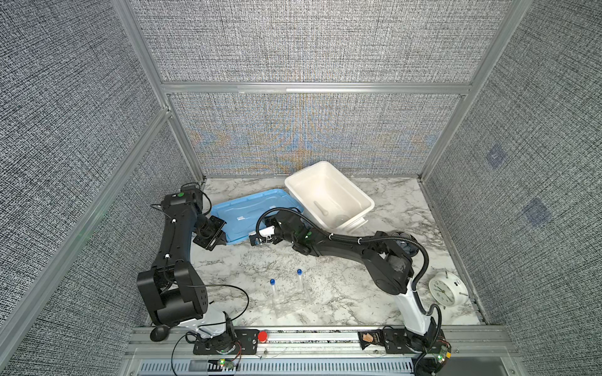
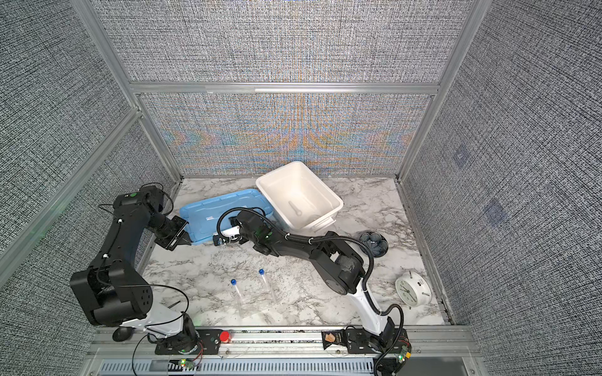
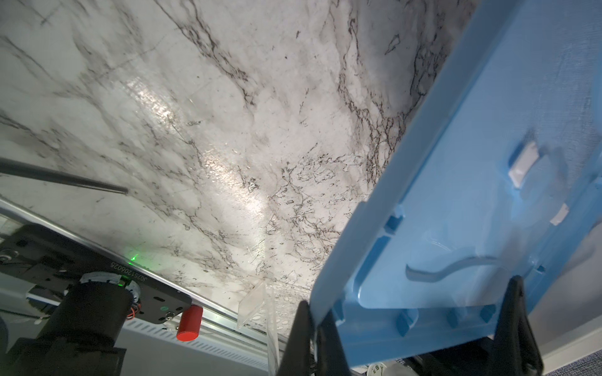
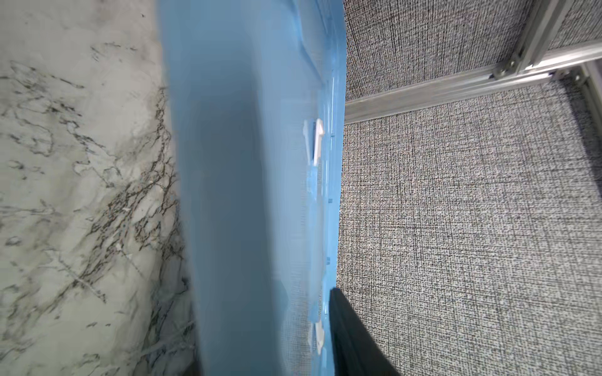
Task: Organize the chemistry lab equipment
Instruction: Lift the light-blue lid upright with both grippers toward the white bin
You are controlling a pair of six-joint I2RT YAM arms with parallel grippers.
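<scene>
over the marbled tabletop [image 1: 228, 276], one jaw of my right gripper [image 1: 254, 241] hides behind the glossy blue lid [image 1: 247, 211], so i can't tell if it grips. my left gripper [image 1: 221, 238] clamps the lid's corner; two slim clear tubes [image 1: 274, 293] stand up front, the white pestle [image 1: 321, 208] lies in the white bin [image 1: 312, 185].

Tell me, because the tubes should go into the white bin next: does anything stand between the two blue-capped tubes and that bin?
Yes. The right arm stretches across the table between the tubes and the white bin. The bin's mouth is uncovered; the blue lid is beside it, not over it.
</scene>
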